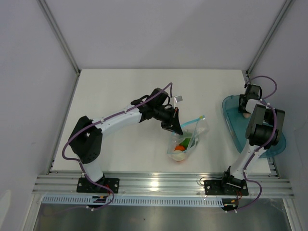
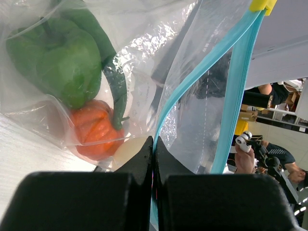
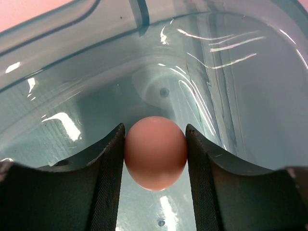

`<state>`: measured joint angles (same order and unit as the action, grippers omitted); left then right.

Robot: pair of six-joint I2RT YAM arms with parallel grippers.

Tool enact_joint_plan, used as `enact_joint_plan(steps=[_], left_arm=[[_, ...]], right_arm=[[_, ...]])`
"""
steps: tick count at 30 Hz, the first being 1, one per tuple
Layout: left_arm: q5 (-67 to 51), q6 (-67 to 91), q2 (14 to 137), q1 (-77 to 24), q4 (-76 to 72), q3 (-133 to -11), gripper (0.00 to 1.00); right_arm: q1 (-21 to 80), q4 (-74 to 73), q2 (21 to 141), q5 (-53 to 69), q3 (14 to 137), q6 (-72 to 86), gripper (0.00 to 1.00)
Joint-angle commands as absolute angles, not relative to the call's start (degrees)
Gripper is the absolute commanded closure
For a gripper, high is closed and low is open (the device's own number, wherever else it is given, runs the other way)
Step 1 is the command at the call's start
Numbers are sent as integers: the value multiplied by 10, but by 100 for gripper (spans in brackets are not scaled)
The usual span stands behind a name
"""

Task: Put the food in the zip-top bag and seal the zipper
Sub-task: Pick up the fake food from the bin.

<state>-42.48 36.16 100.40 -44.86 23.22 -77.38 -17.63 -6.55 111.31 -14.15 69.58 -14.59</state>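
- Step in hand: pick the remaining pale egg (image 3: pixel 155 154) out of the teal tray (image 3: pixel 231 96) for transfer to the zip-top bag (image 1: pixel 192 140).
- The right claw (image 3: pixel 154 129) is partly closed, with one finger against each side of the pale egg. Whether the egg is off the tray floor cannot be told.
- Grip at the egg's widest girth. The shell is smooth and rounded, so an off-centre pinch would likely squirt it out.
- Lift clear of the tray wall before traversing.
- The left claw (image 2: pixel 153 143) is fully closed, pinching the bag's mouth edge at the zipper (image 2: pixel 234 96). This holds the mouth raised.
- The bag rests on the surface (image 1: pixel 120 96) between the arms, well apart from the tray.
- Bag contents: a green pepper (image 2: pixel 53 57), an orange-red food (image 2: pixel 94 130) below it, and a second egg (image 2: pixel 129 150) just beside the orange-red food.
- Tray contents: only the pale egg shows.
- The zipper's two strips stand apart, so it appears unsealed.
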Motion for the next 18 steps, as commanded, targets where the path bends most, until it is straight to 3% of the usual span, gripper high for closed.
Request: enact_joint_plan(steps=[1, 8, 18], left_arm=[[-438, 373, 992, -452, 213, -780, 100], [-435, 378, 968, -452, 201, -755, 99], [-425, 383, 949, -455, 181, -728, 99]], right_arm=[[-177, -67, 1080, -151, 695, -129, 84], [-159, -96, 1013, -163, 700, -111, 100], [-54, -155, 873, -174, 701, -104, 100]])
